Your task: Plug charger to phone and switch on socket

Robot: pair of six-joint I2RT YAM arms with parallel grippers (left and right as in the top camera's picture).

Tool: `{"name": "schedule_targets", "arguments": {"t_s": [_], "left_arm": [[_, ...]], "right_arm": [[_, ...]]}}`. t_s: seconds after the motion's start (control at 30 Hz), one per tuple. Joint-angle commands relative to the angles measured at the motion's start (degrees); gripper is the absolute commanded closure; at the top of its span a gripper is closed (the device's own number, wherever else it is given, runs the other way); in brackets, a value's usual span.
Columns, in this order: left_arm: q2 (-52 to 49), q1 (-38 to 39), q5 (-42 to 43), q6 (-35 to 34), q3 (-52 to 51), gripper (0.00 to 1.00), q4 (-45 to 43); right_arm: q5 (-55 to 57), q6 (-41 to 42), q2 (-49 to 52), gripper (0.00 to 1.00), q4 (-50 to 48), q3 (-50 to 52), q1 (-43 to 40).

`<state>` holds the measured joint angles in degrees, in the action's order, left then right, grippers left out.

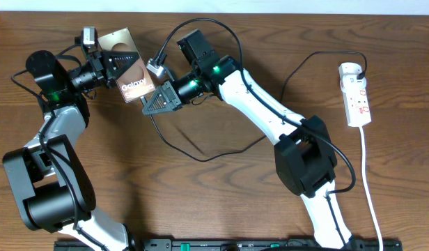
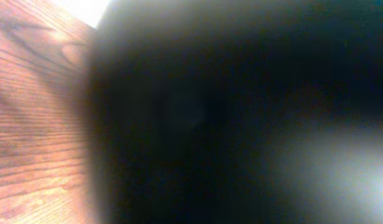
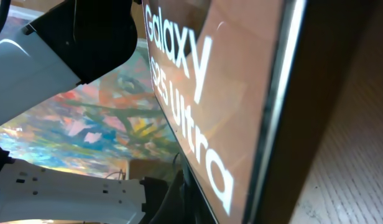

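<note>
Phone: the bronze-brown phone is held off the wooden worktop at the far left, tilted, with its white "Galaxy" lettering facing up toward the overhead camera
Left fingers: the left gripper is closed on the phone's left edge, and its own wrist camera sees only a dark blur beside a strip of wood grain
Right fingers: the right gripper sits right at the phone's lower corner; its fingers are together
Right wrist view: the phone fills the frame edge-on, the words "Galaxy S25 Ultra" run across its glossy face, and bare wood shows to its right
Charger: the thin black charger cable runs from the power strip end, passes under the right arm and loops across the middle of the worktop back toward the right gripper; its connector tip cannot be made out
Socket: the white power strip lies flat at the far right, well apart from the phone, red marks on its face, its white cord trailing toward the near edge
</note>
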<state>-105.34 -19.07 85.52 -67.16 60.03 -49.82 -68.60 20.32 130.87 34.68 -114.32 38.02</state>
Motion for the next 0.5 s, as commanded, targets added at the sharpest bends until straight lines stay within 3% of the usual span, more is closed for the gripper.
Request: {"name": "schedule_targets", "arguments": {"t_s": [0.0, 0.47], "left_arm": [[0.5, 0.2, 4.1, -0.6, 0.9, 0.93, -0.4], [0.5, 0.2, 4.5, 0.3, -0.5, 0.93, -0.5]], "right_arm": [[1.6, 0.9, 0.0, 0.99, -2.2, -0.3, -1.4], [1.6, 3.5, 0.0, 0.99, -5.8, -0.3, -1.7]]}}
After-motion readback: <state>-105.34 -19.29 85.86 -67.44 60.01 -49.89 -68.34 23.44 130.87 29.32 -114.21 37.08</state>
